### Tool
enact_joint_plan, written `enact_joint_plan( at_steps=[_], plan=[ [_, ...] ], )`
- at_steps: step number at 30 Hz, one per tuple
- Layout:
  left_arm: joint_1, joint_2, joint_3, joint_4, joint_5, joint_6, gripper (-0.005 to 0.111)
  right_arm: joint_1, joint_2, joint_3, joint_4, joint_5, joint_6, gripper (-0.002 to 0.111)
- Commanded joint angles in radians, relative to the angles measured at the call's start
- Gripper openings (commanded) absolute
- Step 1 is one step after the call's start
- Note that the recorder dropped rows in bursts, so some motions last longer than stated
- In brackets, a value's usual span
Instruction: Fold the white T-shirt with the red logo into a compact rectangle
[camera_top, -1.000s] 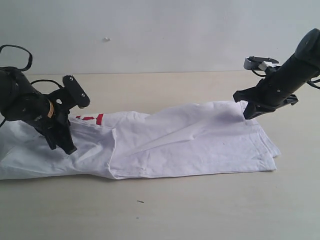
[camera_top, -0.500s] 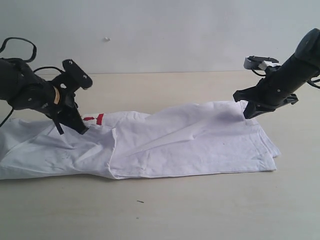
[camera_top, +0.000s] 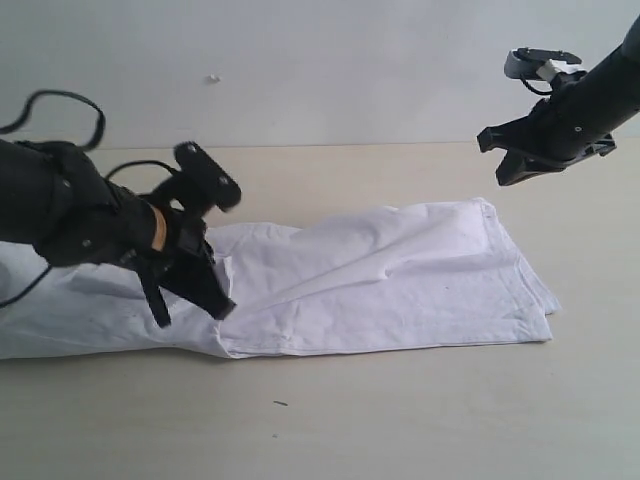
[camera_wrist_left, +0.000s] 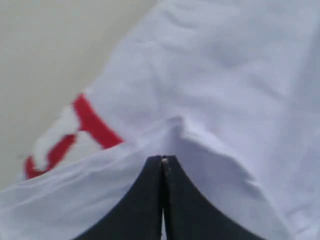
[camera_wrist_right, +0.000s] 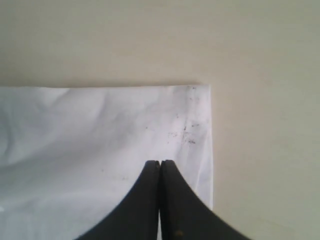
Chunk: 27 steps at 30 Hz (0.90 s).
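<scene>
The white T-shirt (camera_top: 380, 280) lies on the table as a long band folded lengthwise. My left gripper (camera_top: 215, 305) hovers low over the band's left part, jaws shut, and I see no cloth between its tips (camera_wrist_left: 163, 160). A raised crease of the shirt (camera_wrist_left: 225, 75) runs just past them. Part of the red logo (camera_wrist_left: 90, 120) peeks out at the folded edge; in the exterior view the left arm hides it. My right gripper (camera_top: 505, 178) hangs shut and empty above the shirt's far right corner (camera_wrist_right: 200, 100), its tips (camera_wrist_right: 160, 162) off the cloth.
The beige table (camera_top: 400, 420) extends in front of and behind the shirt. A pale wall stands at the back. A small dark speck (camera_top: 281, 404) lies on the table near the front.
The left gripper has lifted off the shirt's left part and swung right, now covering the logo. The right gripper has risen up and away from the shirt's right corner.
</scene>
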<state>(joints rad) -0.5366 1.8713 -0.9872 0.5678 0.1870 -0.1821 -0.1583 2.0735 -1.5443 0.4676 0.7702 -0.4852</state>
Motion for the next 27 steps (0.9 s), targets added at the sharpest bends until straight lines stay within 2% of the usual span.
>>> enact_joint_plan(
  at_steps=[1,3,8,13,17,20,23,25,27],
  plan=[
    [-0.044,0.082,0.007,-0.009,-0.079,0.015,0.000,-0.005,0.012,0.004,0.004,0.052,-0.010,0.000],
    [-0.040,0.125,-0.001,-0.011,-0.113,-0.012,0.000,-0.005,0.027,0.004,0.004,0.056,-0.010,0.000],
    [-0.031,0.171,-0.030,-0.005,-0.083,-0.012,0.000,-0.005,0.048,0.004,0.004,0.056,-0.010,0.000],
    [-0.031,0.083,-0.030,-0.002,-0.070,-0.009,0.000,-0.005,0.055,0.004,0.007,0.068,-0.010,0.000],
    [-0.004,-0.041,-0.030,-0.003,0.037,-0.009,0.000,-0.005,0.055,0.004,0.011,0.077,-0.010,0.000],
    [0.079,-0.113,-0.030,-0.024,0.172,-0.051,0.000,-0.005,0.055,0.004,0.011,0.079,-0.010,0.000],
    [0.236,-0.158,-0.030,-0.106,0.262,-0.048,0.007,-0.005,0.055,0.004,0.041,0.084,-0.010,0.000],
    [0.345,-0.173,-0.030,-0.197,0.295,0.009,0.021,-0.005,0.055,0.004,0.074,0.088,-0.034,0.000],
    [0.433,-0.177,-0.030,-0.319,0.309,0.104,0.042,-0.005,0.055,0.004,0.107,0.091,-0.059,0.000]
  ],
)
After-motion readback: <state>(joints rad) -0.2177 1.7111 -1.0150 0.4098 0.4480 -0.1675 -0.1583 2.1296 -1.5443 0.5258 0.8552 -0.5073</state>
